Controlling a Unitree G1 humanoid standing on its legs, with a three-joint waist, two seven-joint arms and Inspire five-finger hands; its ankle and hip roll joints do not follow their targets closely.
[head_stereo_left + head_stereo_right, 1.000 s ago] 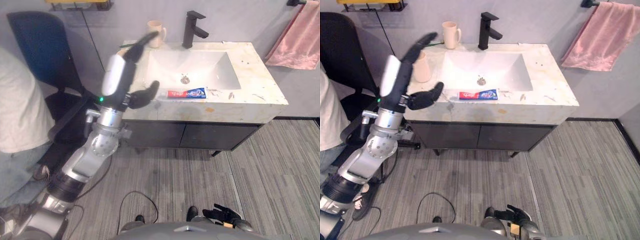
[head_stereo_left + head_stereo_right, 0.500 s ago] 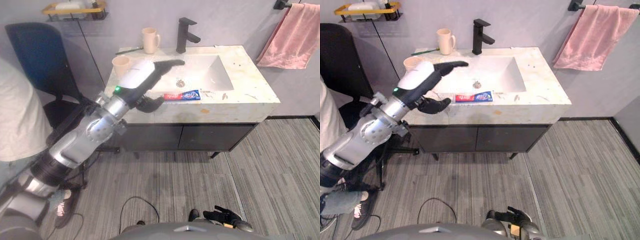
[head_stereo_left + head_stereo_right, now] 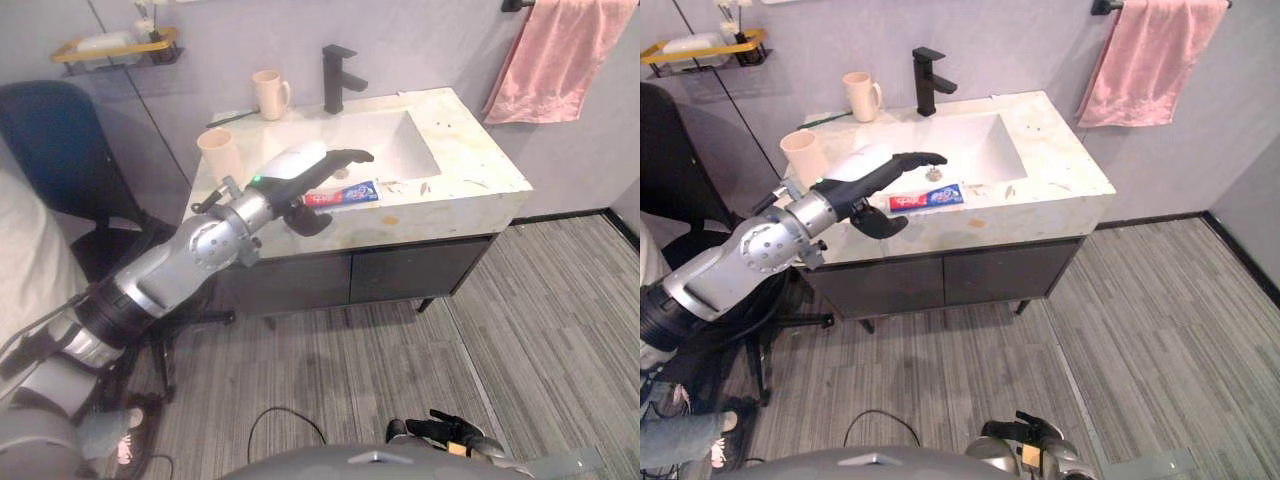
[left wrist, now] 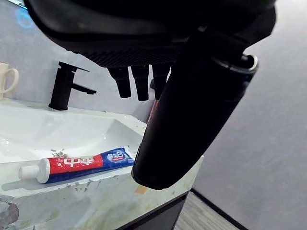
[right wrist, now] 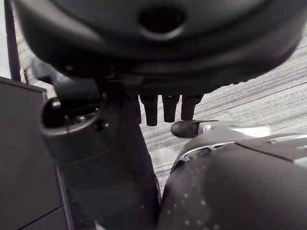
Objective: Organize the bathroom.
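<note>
A red, white and blue toothpaste tube (image 3: 341, 194) lies flat on the marble counter (image 3: 470, 175) at the sink's front edge, its white cap toward my left; it also appears as the tube (image 4: 76, 165) in the left wrist view. My left hand (image 3: 322, 160) hovers open just above the tube, fingers straight over the basin, thumb (image 3: 310, 222) hanging over the counter's front edge. Nothing is held. A beige cup (image 3: 220, 155) stands at the counter's left end, a cream mug (image 3: 267, 94) at the back. My right hand (image 3: 445, 432) hangs low, fingers relaxed.
A black tap (image 3: 339, 77) stands behind the white basin (image 3: 370, 140). A pink towel (image 3: 560, 55) hangs on the wall to the right. A yellow wall shelf (image 3: 110, 50) and a dark chair (image 3: 65, 150) are at the left, with a person (image 3: 25, 290) beside it.
The camera has shifted, so the whole scene sits differently. My left hand has dropped from raised above the counter's left end and reached right, to just over the toothpaste tube.
</note>
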